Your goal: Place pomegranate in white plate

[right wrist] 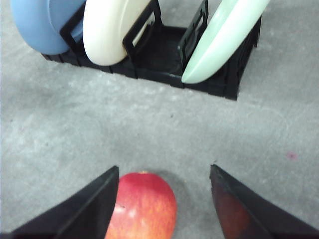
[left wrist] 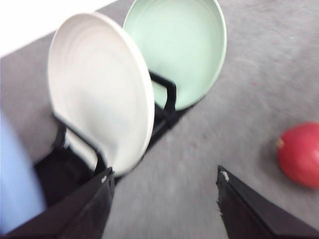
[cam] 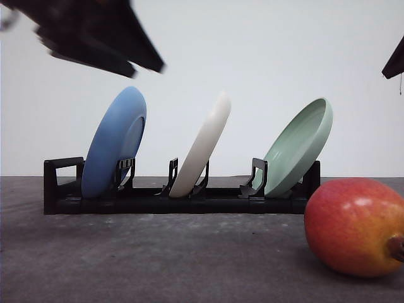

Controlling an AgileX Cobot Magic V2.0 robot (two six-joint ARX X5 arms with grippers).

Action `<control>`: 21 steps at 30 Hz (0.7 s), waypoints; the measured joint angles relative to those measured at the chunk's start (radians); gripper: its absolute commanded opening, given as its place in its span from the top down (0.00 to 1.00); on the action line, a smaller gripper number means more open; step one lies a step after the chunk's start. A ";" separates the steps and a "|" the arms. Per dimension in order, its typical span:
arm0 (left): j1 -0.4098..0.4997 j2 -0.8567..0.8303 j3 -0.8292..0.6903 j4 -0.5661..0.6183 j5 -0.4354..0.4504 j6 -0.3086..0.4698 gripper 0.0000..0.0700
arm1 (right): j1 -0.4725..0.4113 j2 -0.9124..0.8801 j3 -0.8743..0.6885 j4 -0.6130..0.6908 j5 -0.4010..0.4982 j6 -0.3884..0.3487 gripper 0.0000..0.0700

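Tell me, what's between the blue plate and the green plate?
The white plate stands between the blue plate and the green plate in the black rack, seen in the front view.

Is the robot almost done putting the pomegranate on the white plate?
Not yet. Nothing looks done: the white plate stands in the black rack, and the pomegranate lies on the grey table. In hand: the open right end effector hovers by the fruit. Left: taking the plate out, then grasping and placing the pomegranate.
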 measured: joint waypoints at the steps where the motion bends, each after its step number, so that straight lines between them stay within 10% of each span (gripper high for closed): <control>1: -0.012 0.028 0.000 0.034 -0.016 0.000 0.44 | 0.000 0.000 0.000 0.003 0.000 0.000 0.47; 10: -0.087 0.310 0.036 0.315 -0.183 -0.022 0.44 | 0.000 0.000 0.000 0.004 0.000 0.000 0.47; 21: -0.090 0.578 0.243 0.329 -0.312 -0.074 0.45 | 0.000 0.000 0.000 0.004 0.000 0.000 0.47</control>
